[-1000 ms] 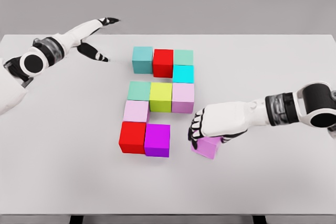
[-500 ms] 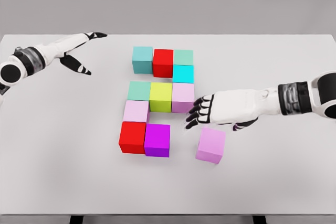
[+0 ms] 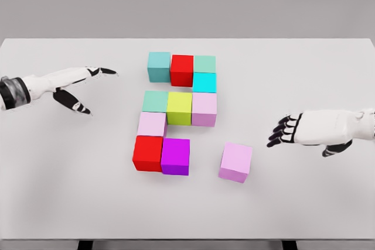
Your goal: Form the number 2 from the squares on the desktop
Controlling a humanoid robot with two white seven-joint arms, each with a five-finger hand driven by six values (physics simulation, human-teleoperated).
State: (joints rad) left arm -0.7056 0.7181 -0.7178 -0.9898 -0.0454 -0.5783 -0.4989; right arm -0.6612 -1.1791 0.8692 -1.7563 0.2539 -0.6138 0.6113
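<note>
Right hand (image 3: 293, 131) hung at three o'clock, fingers spread, gripping nothing, well clear of the pink cube (image 3: 236, 162). That cube sat alone at five o'clock, near but not touching the purple cube (image 3: 176, 156) closing the figure's bottom row. Left hand (image 3: 76, 86) waited at nine o'clock, fingers apart, empty. Best play, I reckoned: push the pink cube square-on from its right face, low, until it met purple flush.

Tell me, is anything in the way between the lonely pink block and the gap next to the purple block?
Nothing visible is. The light pink block sits apart on the table, with only bare tabletop between it and the purple block. The right hand hangs off to its right, fingers open.
</note>
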